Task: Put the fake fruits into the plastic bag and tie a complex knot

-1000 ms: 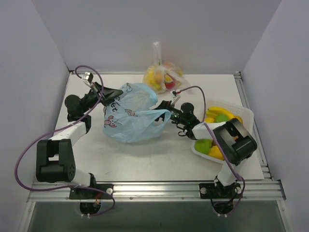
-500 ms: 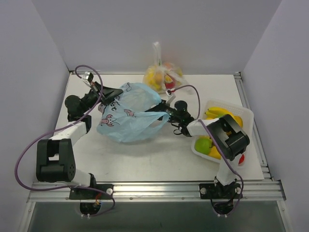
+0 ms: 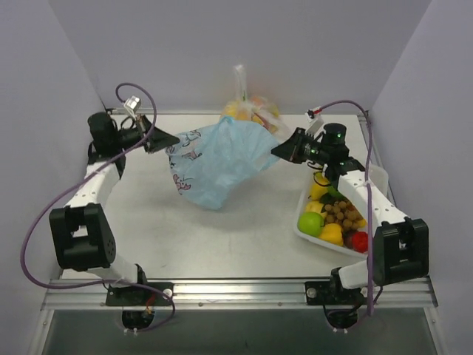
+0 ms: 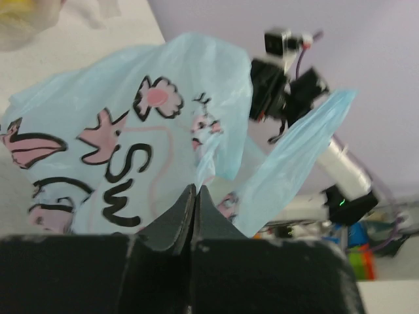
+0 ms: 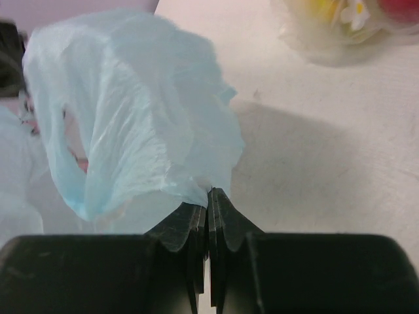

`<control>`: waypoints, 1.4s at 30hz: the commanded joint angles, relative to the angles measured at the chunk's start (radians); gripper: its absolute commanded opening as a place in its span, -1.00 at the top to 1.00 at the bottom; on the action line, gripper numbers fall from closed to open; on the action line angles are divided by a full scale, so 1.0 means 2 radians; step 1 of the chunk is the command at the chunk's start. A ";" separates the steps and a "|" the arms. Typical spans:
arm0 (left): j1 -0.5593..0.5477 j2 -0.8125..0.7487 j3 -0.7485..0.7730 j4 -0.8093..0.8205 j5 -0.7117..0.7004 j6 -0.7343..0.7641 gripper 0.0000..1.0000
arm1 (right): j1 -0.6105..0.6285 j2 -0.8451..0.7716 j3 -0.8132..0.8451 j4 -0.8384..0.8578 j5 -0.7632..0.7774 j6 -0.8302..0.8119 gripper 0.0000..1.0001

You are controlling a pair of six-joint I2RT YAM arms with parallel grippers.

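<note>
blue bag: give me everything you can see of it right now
The plastic bag is thin, translucent light-blue film, crinkled, with a pink-and-black cartoon print and black lettering. It is held up and stretched between the arms: the left hand is shut on one edge, the right hand on the opposite edge. Its body sags between them toward the table; whether it touches is unclear. It looks limp, empty and untied.
</note>
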 commanded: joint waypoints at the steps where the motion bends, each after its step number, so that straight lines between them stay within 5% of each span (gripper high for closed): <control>1: -0.027 0.026 0.240 -0.704 -0.126 0.574 1.00 | 0.029 -0.024 0.020 -0.130 -0.033 -0.077 1.00; 2: -0.093 0.043 0.272 -0.767 -0.208 0.630 1.00 | 0.037 -0.027 0.020 -0.136 -0.023 -0.087 1.00; 4: -0.115 0.051 0.274 -0.794 -0.258 0.647 1.00 | 0.060 -0.027 0.025 -0.153 -0.004 -0.114 1.00; 12: -0.201 -0.087 0.116 -0.700 -0.519 0.641 1.00 | 0.074 0.003 0.058 -0.244 0.061 -0.134 1.00; 16: -0.140 -0.049 0.109 -0.703 -0.483 0.724 1.00 | 0.094 -0.031 -0.003 -0.235 0.046 -0.120 1.00; 17: -0.126 -0.035 0.122 -0.706 -0.423 0.734 1.00 | 0.103 -0.042 -0.013 -0.229 0.049 -0.118 1.00; 19: -0.110 -0.002 0.184 -0.726 -0.359 0.746 0.75 | 0.117 -0.048 -0.028 -0.211 0.055 -0.109 1.00; 20: -0.109 0.004 0.209 -0.729 -0.333 0.742 0.54 | 0.121 -0.045 -0.026 -0.208 0.056 -0.104 1.00; 23: -0.116 -0.006 0.284 -0.734 -0.235 0.715 -0.68 | 0.114 -0.034 -0.003 -0.207 0.064 -0.087 1.00; 24: -0.116 -0.010 0.301 -0.734 -0.223 0.706 -0.94 | 0.111 -0.032 0.008 -0.209 0.071 -0.072 1.00; 29: -0.119 -0.049 0.356 -0.766 -0.197 0.660 -0.95 | 0.104 -0.035 0.024 -0.213 0.102 -0.020 1.00; 35: -0.224 -0.120 0.277 -0.772 -0.355 0.603 -0.95 | 0.121 -0.037 0.023 -0.216 0.107 0.006 1.00; 42: -0.266 -0.121 0.203 -0.713 -0.375 0.499 -0.95 | 0.138 -0.037 0.011 -0.217 0.119 -0.008 1.00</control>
